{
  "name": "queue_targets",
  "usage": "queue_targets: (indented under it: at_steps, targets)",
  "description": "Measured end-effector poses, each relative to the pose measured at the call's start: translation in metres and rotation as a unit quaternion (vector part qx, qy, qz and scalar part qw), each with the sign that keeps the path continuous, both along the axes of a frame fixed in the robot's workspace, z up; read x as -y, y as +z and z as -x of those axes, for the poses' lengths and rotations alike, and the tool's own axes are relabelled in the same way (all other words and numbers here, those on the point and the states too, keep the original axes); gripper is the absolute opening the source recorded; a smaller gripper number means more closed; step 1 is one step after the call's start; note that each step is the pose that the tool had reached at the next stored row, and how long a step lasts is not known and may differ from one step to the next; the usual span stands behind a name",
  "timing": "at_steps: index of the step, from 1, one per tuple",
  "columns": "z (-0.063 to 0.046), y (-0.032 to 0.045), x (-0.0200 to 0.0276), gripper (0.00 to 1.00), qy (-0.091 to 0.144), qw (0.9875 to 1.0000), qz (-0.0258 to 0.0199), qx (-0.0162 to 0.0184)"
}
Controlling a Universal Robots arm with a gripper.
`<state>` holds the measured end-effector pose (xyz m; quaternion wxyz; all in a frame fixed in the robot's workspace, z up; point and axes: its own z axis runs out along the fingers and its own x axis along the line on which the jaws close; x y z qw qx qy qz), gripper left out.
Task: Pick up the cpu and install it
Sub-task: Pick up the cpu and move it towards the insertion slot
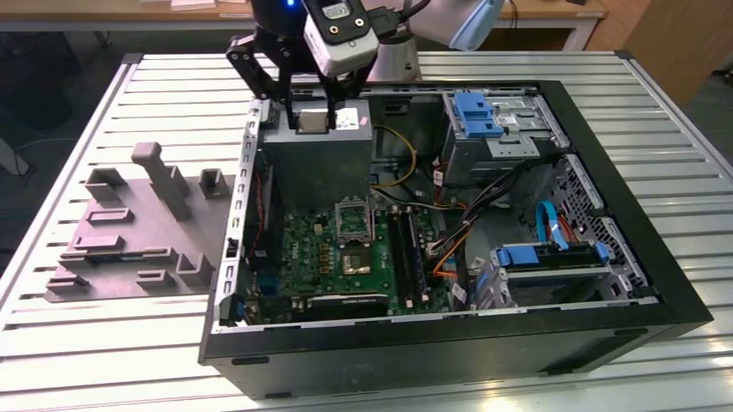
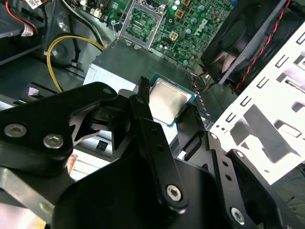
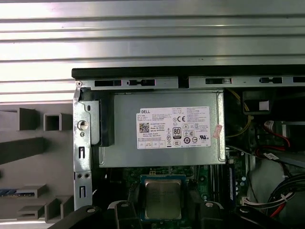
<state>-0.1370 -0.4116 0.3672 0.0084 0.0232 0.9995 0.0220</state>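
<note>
- Counter (image 1: pixel 103 343): ribbed silver metal slats, brightly lit.
- Wooden desk (image 1: pixel 538 10): pale top, white leg, placed behind the counter.
- Wooden panel (image 1: pixel 675 43): set at the exterior view's far right.
- Floor (image 1: pixel 16 232): dark, seen at the exterior view's left.

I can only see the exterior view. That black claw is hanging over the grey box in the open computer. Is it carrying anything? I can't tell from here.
Observer: Yes. In both wrist views the gripper is shut on the cpu, with a finger against each of two opposite edges.
Operator: Which way round is the chip?
Observer: Its silvery metal top faces both wrist cameras, with a thin greenish rim around it.
Operator: And is the slot it goes into free?
Observer: In the second wrist view the socket on the green board has no chip in it, and it lies well apart from the held one.
</note>
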Motion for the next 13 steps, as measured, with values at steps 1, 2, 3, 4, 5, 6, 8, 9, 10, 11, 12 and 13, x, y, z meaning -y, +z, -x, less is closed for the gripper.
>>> queue_targets:
  at_steps: [1, 2, 3, 4, 5, 6, 8, 9, 10, 11, 12, 13]
  targets:
    - [-0.0006, 0.0, 0.0, 0.47, 0.0, 1.0, 0.0, 0.0]
    - [-0.0012, 0.0, 0.0, 0.47, 0.0, 1.0, 0.0, 0.0]
    - [-0.0018, -0.0001, 0.0, 0.47, 0.0, 1.0, 0.0, 0.0]
    - [-0.0024, -0.0001, 0.0, 0.47, 0.0, 1.0, 0.0, 0.0]
    - [-0.0031, -0.0001, 0.0, 0.47, 0.0, 1.0, 0.0, 0.0]
    - [-0.0036, -0.0001, 0.0, 0.47, 0.0, 1.0, 0.0, 0.0]
    - [-0.0048, -0.0001, 0.0, 0.47, 0.0, 1.0, 0.0, 0.0]
    - [-0.0054, -0.0001, 0.0, 0.47, 0.0, 1.0, 0.0, 0.0]
    - [-0.0055, -0.0002, 0.0, 0.47, 0.0, 1.0, 0.0, 0.0]
    - [-0.0055, -0.0001, 0.0004, 0.47, 0.0, 1.0, 0.0004, 0.0]
    - [-0.0056, -0.0002, 0.0011, 0.47, 0.0, 1.0, 0.0007, 0.0]
    - [-0.0056, -0.0002, 0.0017, 0.47, 0.0, 1.0, 0.0009, 0.0]
